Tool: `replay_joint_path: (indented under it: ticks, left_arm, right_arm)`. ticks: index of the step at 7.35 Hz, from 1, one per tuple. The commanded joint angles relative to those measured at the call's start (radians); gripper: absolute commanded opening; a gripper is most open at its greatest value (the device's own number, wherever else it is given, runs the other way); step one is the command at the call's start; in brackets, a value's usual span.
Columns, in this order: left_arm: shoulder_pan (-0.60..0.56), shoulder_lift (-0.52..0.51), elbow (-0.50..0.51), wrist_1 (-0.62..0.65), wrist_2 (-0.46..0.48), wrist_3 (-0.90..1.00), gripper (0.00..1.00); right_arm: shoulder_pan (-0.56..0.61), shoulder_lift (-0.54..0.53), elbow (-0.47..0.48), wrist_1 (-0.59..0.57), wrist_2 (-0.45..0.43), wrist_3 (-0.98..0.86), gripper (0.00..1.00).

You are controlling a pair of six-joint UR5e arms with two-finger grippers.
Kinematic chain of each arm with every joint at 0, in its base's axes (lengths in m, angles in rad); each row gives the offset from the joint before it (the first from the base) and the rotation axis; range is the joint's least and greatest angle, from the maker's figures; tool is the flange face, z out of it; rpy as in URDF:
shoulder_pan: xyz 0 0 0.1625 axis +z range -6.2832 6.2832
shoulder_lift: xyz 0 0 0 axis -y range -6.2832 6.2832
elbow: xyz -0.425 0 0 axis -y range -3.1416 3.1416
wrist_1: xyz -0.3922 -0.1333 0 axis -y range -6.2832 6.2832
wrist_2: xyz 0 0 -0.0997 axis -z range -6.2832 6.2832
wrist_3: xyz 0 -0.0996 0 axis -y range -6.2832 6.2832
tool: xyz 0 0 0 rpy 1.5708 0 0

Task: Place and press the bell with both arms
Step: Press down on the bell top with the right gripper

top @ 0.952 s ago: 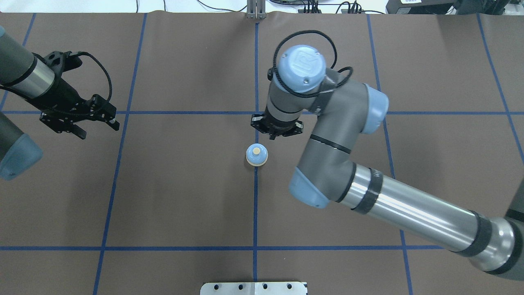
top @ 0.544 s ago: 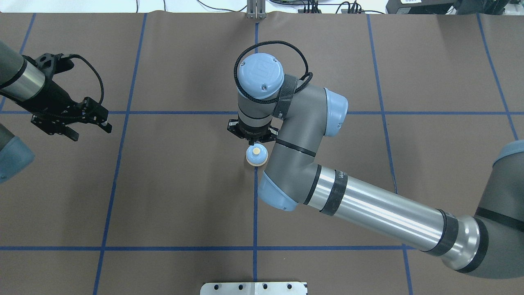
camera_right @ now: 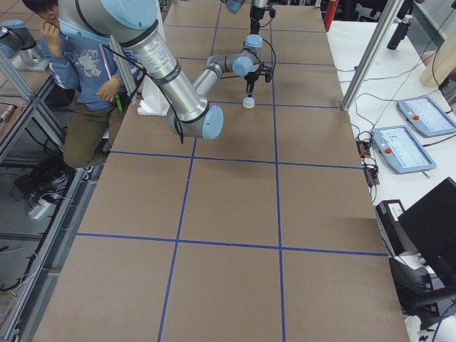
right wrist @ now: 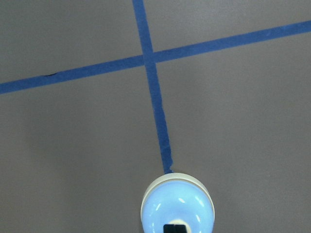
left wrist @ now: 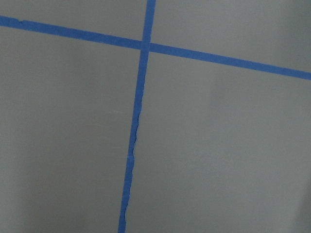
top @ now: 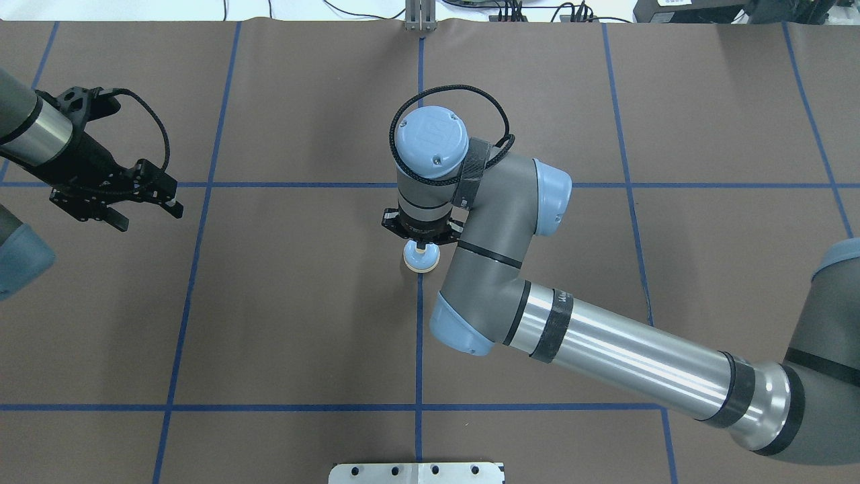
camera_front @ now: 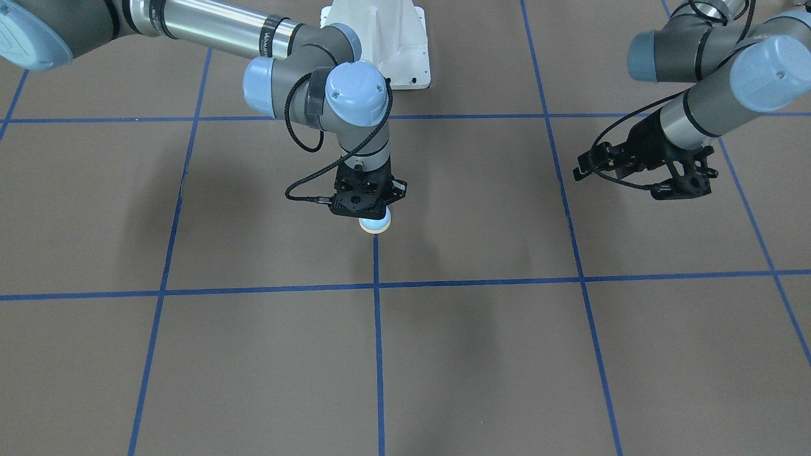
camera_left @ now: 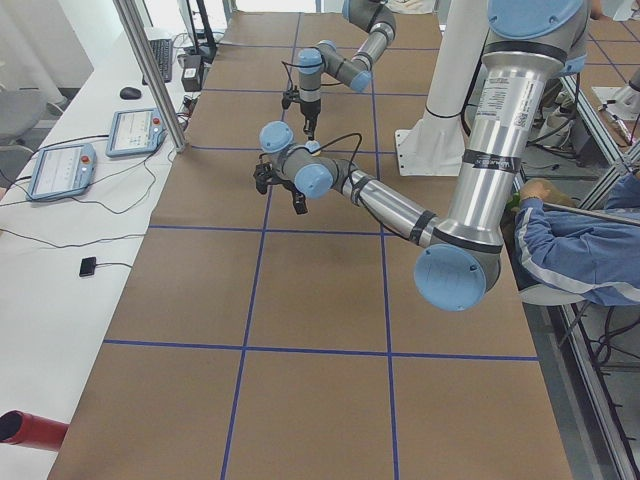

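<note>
The bell (top: 422,261) stands upright on the brown table mat on the centre tape line. It also shows in the front view (camera_front: 376,223), the right side view (camera_right: 248,103) and the right wrist view (right wrist: 177,204). My right gripper (top: 421,247) points straight down over it, shut, and its black fingertips (right wrist: 175,228) sit on the bell's top where the button is. The button is partly hidden under them. My left gripper (top: 151,218) is open and empty, hovering far to the left of the bell, and it also shows in the front view (camera_front: 687,183).
Blue tape lines (left wrist: 138,121) divide the mat into squares. The white pedestal base (camera_front: 380,44) stands at the robot's side. A metal post (top: 420,17) rises at the far edge. Seated people (camera_right: 85,64) and tablets (camera_right: 406,146) are beside the table.
My right arm swung left and toward the bell, and its shut gripper came down onto the bell's top. My left arm drew back slightly to the left, then held still.
</note>
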Motion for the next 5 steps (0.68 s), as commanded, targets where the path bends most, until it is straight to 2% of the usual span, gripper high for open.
replay_joint_path:
  ticks: [1, 3, 4, 5]
  left_arm:
    - [0.002, 0.001, -0.004, 0.002, 0.000, 0.000, 0.99]
    - [0.000, 0.001, -0.012, 0.002, 0.000, 0.000, 0.99]
    - [0.000, 0.000, -0.012, 0.002, 0.002, 0.000, 0.99]
    - [0.000, 0.000, -0.012, 0.002, 0.002, 0.000, 0.99]
  right_arm:
    - [-0.019, -0.003, -0.041, 0.057, -0.027, 0.000, 0.00]
    - [-0.007, -0.003, -0.018, 0.062, -0.013, -0.006, 0.00]
    - [0.049, -0.027, 0.052, 0.047, 0.066, -0.006, 0.00]
    - [0.089, -0.093, 0.142, 0.035, 0.108, -0.009, 0.00]
